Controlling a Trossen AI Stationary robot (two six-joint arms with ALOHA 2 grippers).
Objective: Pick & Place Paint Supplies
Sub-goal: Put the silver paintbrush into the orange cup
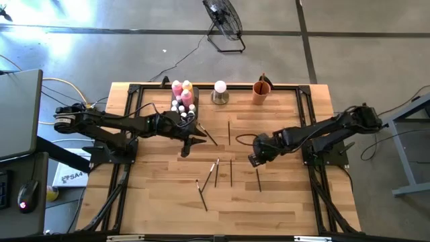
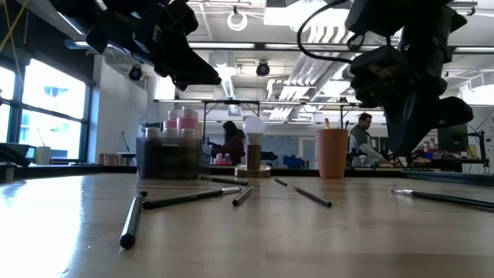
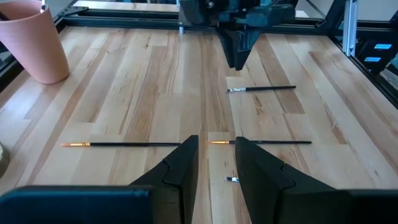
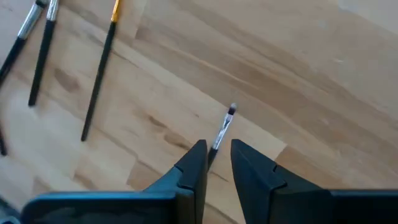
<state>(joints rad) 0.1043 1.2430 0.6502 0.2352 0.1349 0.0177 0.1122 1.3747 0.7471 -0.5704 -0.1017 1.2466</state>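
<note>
Several thin dark-handled paintbrushes lie flat on the wooden table, among them one [image 1: 259, 179] near my right gripper and a pair [image 1: 216, 171] at the middle. Pink [image 1: 177, 87] and yellow [image 1: 187, 86] bottles and tiny white-capped ones [image 1: 183, 106] stand in a tray at the far left. My right gripper [image 4: 218, 158] points steeply down, open by a narrow gap, above the metal-collar end of a brush [image 4: 222, 132], clear of it. My left gripper [image 3: 216, 163] hovers open above the table, right of the tray, with nothing between its fingers.
A white ball on a metal base [image 1: 220, 91] and an orange cup [image 1: 261, 91] stand along the far edge. A black frame [image 1: 306, 107] borders the table. Bare wood lies toward the near edge. People show in the room beyond the table.
</note>
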